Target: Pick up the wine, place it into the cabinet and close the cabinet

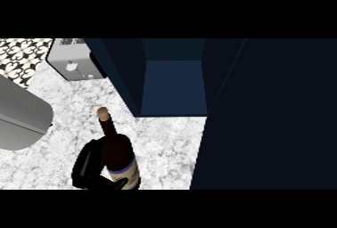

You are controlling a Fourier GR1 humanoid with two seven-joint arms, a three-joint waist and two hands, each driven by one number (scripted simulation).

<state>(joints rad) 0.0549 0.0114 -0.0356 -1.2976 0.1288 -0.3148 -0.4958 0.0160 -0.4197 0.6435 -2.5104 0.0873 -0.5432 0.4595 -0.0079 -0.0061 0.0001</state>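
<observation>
The left hand (89, 168) is clamped round the wine (118, 153) at seven o'clock. The open cabinet (172, 84) lies at one o'clock from it, a toaster (74, 62) at eleven

Dark corked wine bottle (117, 149), neck up, before open dark-blue cabinet (172, 84).

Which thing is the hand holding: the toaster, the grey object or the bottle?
The dark wine bottle with the cork top: the left hand curls round its lower body. The toaster at the back and the grey object at the left are untouched.
</observation>
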